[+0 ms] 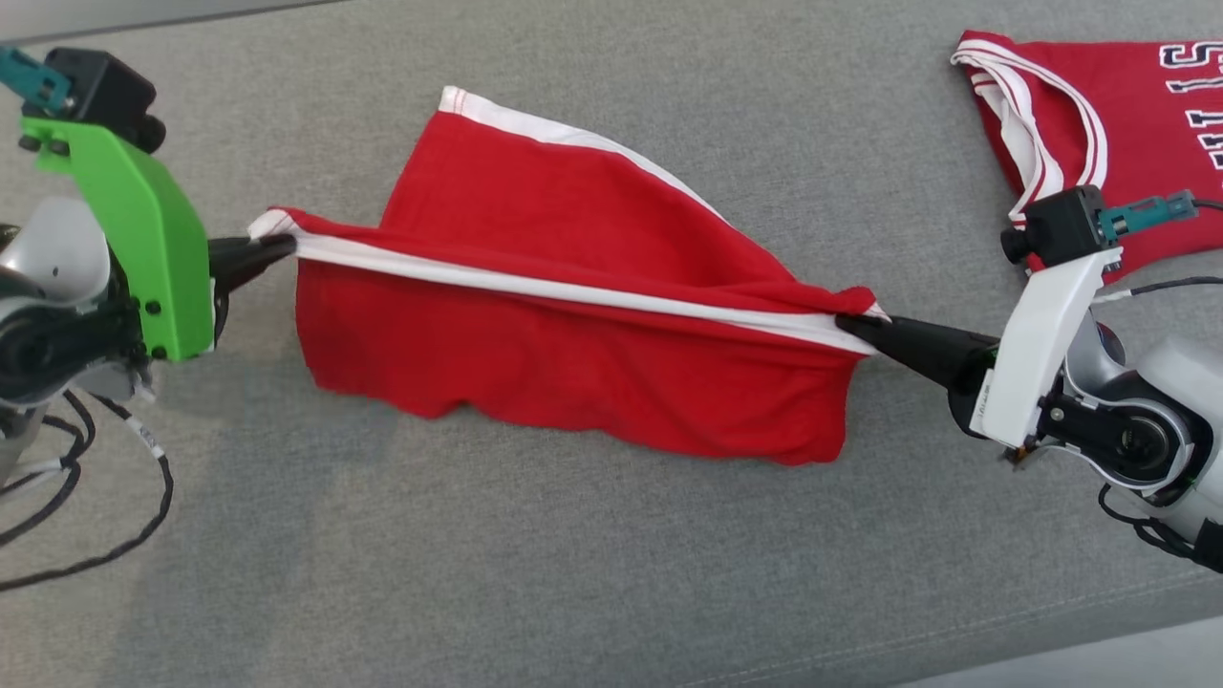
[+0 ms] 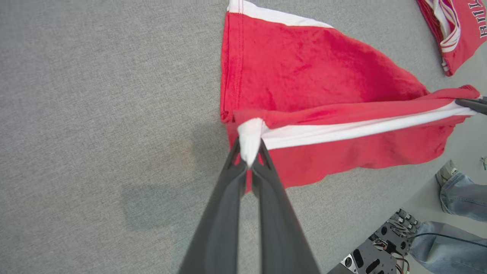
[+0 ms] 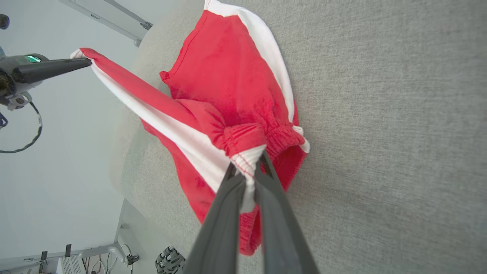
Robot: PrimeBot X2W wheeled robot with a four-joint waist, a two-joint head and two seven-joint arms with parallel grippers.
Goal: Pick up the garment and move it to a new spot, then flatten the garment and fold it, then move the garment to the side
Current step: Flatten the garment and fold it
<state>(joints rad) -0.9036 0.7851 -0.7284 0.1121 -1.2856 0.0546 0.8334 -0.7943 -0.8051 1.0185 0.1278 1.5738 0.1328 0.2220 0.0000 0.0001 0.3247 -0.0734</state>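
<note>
The garment (image 1: 573, 315) is a pair of red shorts with white side stripes, held stretched above the grey padded surface (image 1: 611, 573). My left gripper (image 1: 279, 247) is shut on its left corner, seen up close as a white bunch of cloth in the left wrist view, gripper (image 2: 249, 161), garment (image 2: 312, 76). My right gripper (image 1: 850, 323) is shut on the elastic waistband end, gripper (image 3: 247, 171), garment (image 3: 228, 87). The white stripe runs taut between the two. The far corner of the shorts rests on the surface.
A red jersey (image 1: 1099, 124) with white trim and lettering lies at the back right of the surface. A person's feet in jeans (image 2: 452, 198) stand beside the surface, near the robot's base (image 2: 376, 251). Cables (image 1: 86, 516) hang by the left arm.
</note>
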